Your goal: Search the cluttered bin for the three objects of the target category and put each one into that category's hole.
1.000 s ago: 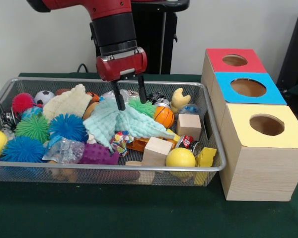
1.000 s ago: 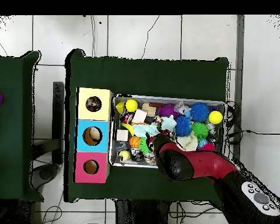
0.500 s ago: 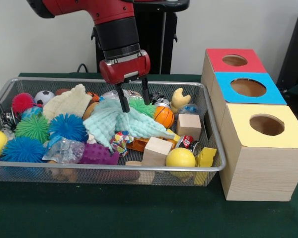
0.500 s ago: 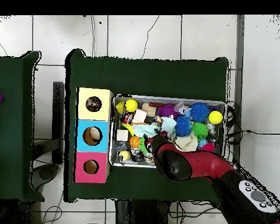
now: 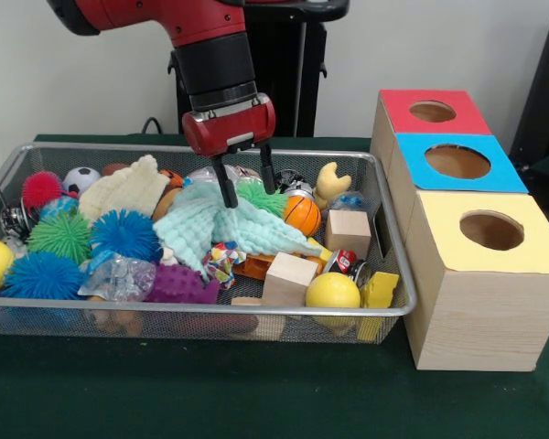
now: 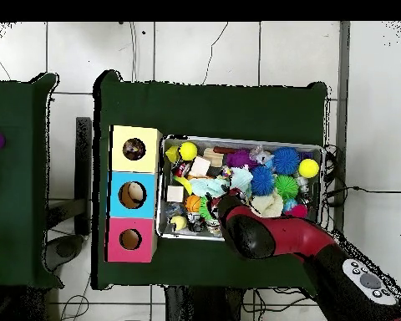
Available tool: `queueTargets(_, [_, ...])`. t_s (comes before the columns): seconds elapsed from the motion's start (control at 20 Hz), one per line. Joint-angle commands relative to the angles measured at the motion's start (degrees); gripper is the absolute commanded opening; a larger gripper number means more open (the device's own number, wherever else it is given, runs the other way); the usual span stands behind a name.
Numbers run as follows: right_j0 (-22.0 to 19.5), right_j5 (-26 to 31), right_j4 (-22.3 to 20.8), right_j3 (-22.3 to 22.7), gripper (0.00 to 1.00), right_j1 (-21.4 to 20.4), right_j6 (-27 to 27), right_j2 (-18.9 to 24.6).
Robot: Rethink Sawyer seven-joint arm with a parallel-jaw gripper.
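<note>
Clutter filled the silver wire-mesh bin (image 5: 384, 229) you were working over, and your red and black gripper (image 5: 247, 187) hung above its middle. Its two black fingers (image 5: 224, 186) were spread apart with nothing between them; the left-hand tip in the front view touched, or nearly touched, the crumpled mint-green textured cloth (image 5: 215, 227), and the other stood over the green spiky ball (image 5: 263, 198) behind the cloth. You could not tell from either view whether the tips pressed into the cloth.

Just beside the cloth lay the small orange basketball (image 5: 303, 215), with a plain wooden cube (image 5: 348, 231) next to it and a second pale wooden block (image 5: 290, 277) nearer the bin's front wall. A smooth yellow ball (image 5: 332, 292) sat against that front wall. On the other side of the bin you had a blue spiky ball (image 5: 124, 235), a cream plush toy (image 5: 125, 188) and a small soccer ball (image 5: 80, 177).

Beside the bin stood the wooden sorting box, with its round holes in a red panel (image 5: 433, 111), a blue panel (image 5: 457, 162) and a yellow panel (image 5: 492, 230). From overhead, the arm (image 6: 275, 240) covered the bin's near edge.
</note>
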Motion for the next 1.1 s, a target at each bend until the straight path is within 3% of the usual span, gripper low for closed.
queueTargets(0.05, [-0.6, -0.8, 2.4, -3.8, 1.0, -0.8, 9.5, 1.6])
queueTargets(0.4, [0.4, -0.3, 4.3, -4.2, 1.0, -1.6, 10.1, 1.7])
queueTargets(1.1, [5.5, 6.8, 12.0, -7.1, 1.0, -6.3, 8.7, 0.4])
